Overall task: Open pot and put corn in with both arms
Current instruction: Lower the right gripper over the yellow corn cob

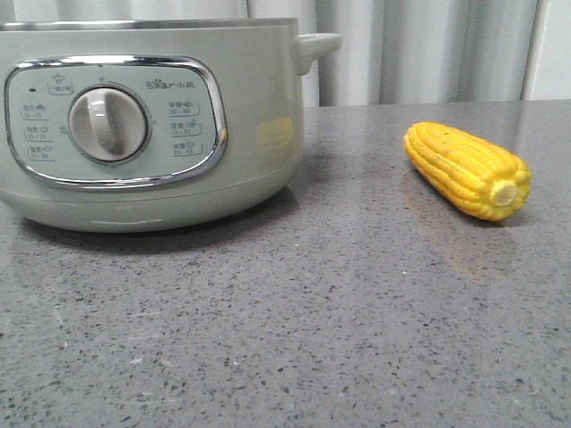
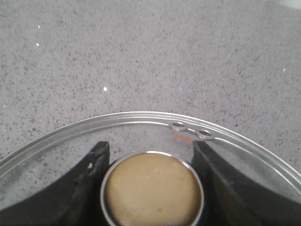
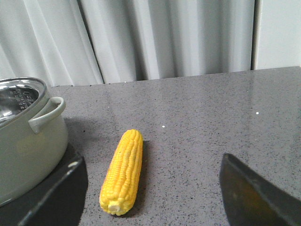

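Note:
The pale green pot (image 1: 152, 134) stands at the left of the grey table, its dial panel facing me. In the right wrist view the pot (image 3: 28, 141) is open, with bare steel inside. The yellow corn (image 1: 468, 169) lies on the table to its right, stub end toward me. My left gripper (image 2: 151, 150) is shut on the tan knob (image 2: 153, 193) of the glass lid (image 2: 141, 117) and holds it over bare table. My right gripper (image 3: 151, 161) is open, with the corn (image 3: 122, 172) lying ahead between its fingers, nearer the finger on the pot's side. Neither gripper shows in the front view.
The pot's small side handle (image 1: 314, 46) sticks out toward the corn. White curtains (image 3: 164, 37) hang behind the table's far edge. Grey speckled tabletop (image 1: 312, 330) stretches in front of the pot and the corn.

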Robot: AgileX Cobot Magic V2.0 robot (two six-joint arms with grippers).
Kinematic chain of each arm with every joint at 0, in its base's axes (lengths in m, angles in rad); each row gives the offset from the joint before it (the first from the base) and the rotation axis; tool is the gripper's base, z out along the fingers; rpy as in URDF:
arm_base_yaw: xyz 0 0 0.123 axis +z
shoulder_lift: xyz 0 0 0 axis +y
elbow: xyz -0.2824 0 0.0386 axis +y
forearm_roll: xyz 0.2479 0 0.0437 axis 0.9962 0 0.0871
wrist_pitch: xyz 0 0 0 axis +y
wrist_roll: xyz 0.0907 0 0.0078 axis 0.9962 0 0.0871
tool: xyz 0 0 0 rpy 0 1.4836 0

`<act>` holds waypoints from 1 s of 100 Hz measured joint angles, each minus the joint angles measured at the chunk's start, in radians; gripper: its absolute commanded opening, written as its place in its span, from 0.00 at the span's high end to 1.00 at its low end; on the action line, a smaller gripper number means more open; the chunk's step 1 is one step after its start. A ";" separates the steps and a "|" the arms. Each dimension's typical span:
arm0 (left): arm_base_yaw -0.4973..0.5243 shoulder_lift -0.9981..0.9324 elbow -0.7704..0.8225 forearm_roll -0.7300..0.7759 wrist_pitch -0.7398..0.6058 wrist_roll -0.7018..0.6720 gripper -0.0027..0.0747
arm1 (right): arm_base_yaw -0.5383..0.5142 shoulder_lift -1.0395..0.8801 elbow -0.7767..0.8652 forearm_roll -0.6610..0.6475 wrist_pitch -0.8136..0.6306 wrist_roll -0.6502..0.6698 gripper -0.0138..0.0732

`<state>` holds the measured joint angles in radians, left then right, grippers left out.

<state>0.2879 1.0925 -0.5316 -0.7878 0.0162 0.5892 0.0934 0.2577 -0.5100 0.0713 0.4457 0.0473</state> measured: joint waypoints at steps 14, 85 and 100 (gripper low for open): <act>-0.001 0.034 -0.004 0.004 -0.022 0.003 0.59 | 0.000 0.000 0.000 0.000 0.000 0.000 0.26; -0.084 -0.152 -0.012 -0.067 0.010 0.005 0.34 | 0.085 0.379 -0.181 0.043 0.123 0.000 0.26; -0.187 -0.278 -0.012 -0.044 0.043 0.005 0.34 | 0.121 0.625 -0.323 0.045 0.226 0.000 0.26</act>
<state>0.1007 0.8140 -0.5440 -0.8319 0.0588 0.5945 0.2139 0.8824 -0.8332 0.1160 0.6715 0.0473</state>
